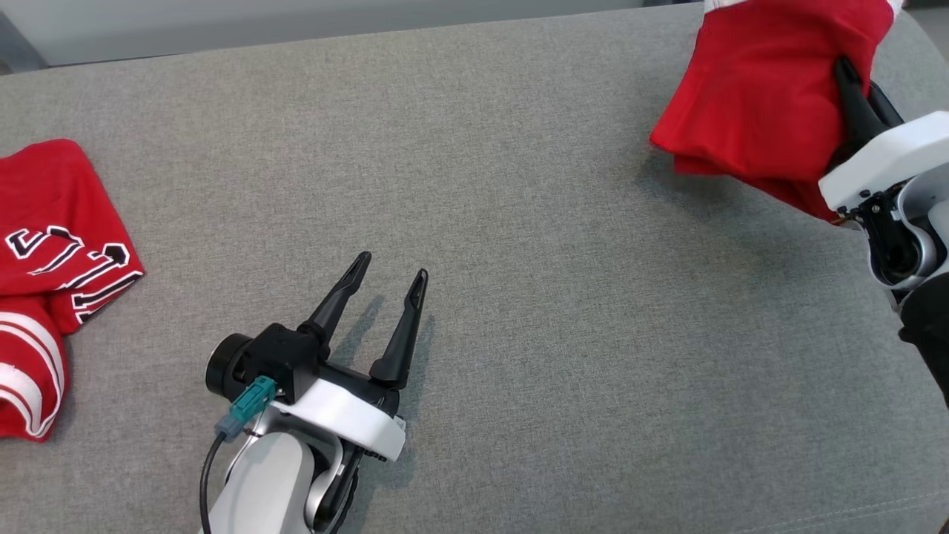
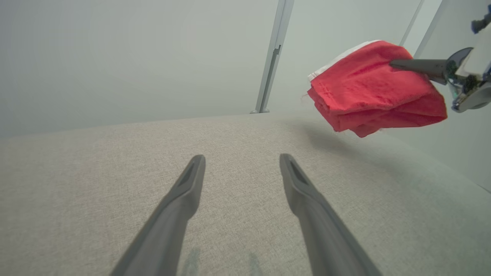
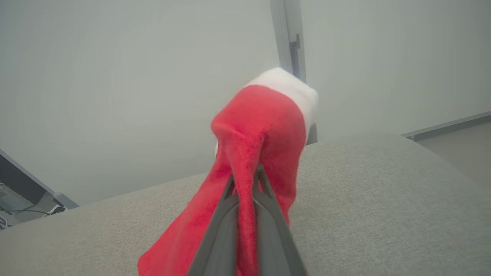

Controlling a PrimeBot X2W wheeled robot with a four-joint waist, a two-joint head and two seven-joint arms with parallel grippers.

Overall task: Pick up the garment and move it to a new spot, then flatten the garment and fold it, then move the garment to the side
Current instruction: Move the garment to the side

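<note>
Right pincer [image 1: 852, 78] grips a folded red garment [image 1: 756, 96] far right; left pincer [image 1: 393, 265] gapes over the grey worktop [image 1: 556, 297]; lettered jersey [image 1: 52, 259] lies left.

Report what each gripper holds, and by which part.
Right gripper: folded red garment, pinched at a bunched fold. Left gripper: open, nothing.

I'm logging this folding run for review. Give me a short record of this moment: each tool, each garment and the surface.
left tool: open, holding nothing, above the grey woven fabric surface
right tool: shut on the folded red cloth garment with white trim
held garment: lifted clear of the surface, far right
other garment: red jersey with black-and-white lettering, crumpled on the surface at the left edge
stage: held garment not yet set down
</note>
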